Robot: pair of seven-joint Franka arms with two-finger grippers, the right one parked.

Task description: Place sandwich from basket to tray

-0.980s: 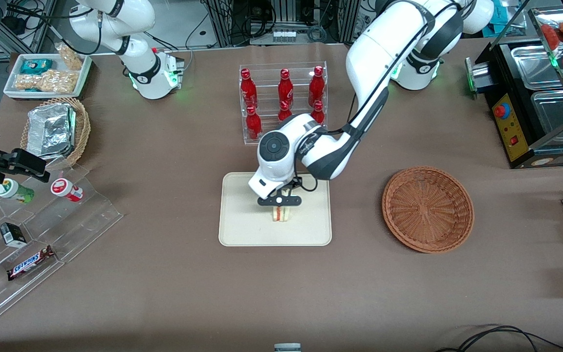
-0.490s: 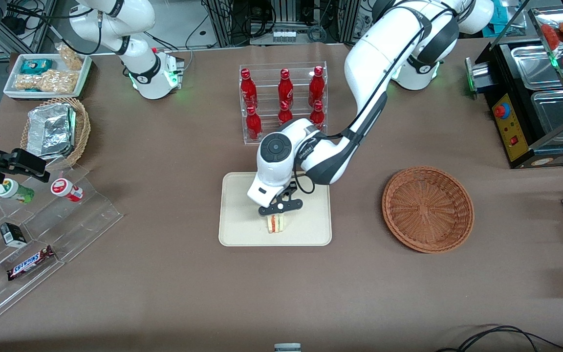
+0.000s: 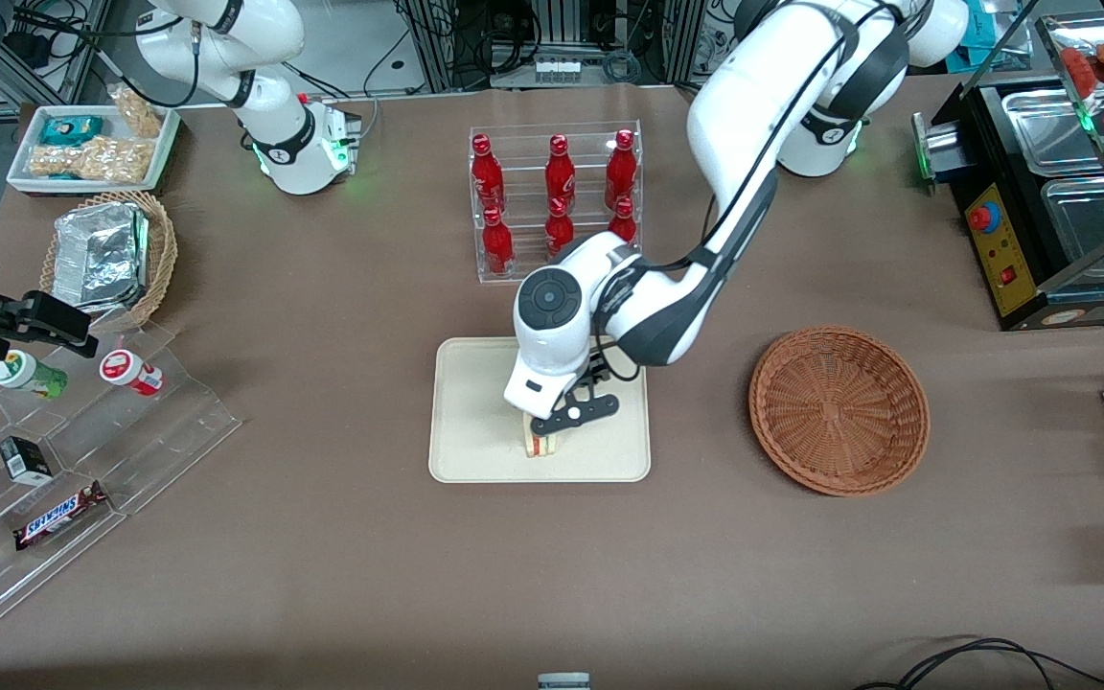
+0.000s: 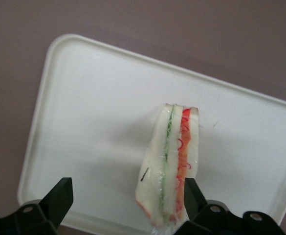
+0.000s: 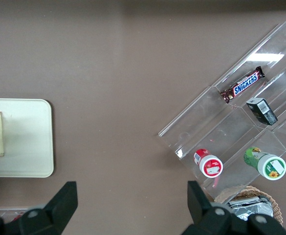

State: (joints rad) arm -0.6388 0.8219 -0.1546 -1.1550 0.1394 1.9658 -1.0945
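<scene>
sandwich (image 4: 169, 164) lies on the tray (image 4: 84, 122); gripper (image 4: 125, 198) above it, fingers spread, holding nothing; next likely lift clear.

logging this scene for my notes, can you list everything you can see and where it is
sandwich: 1, pale bread with red-orange stripe, lying on the tray, under the claw
tray: 1, cream, mid-table
basket: 1, reddish-brown, empty, beside the tray toward the working arm's end
bottles: 6, red, in a clear rack farther from the front camera than the tray
foil packet: 1, silver, in a tan basket toward the parked arm's end
snack tray: 1, white, holding snacks, farther from the camera than the foil packet
clear stepped shelf: 1, holding a candy bar, small box, two cups
claw: 1, black, open, over the sandwich
</scene>
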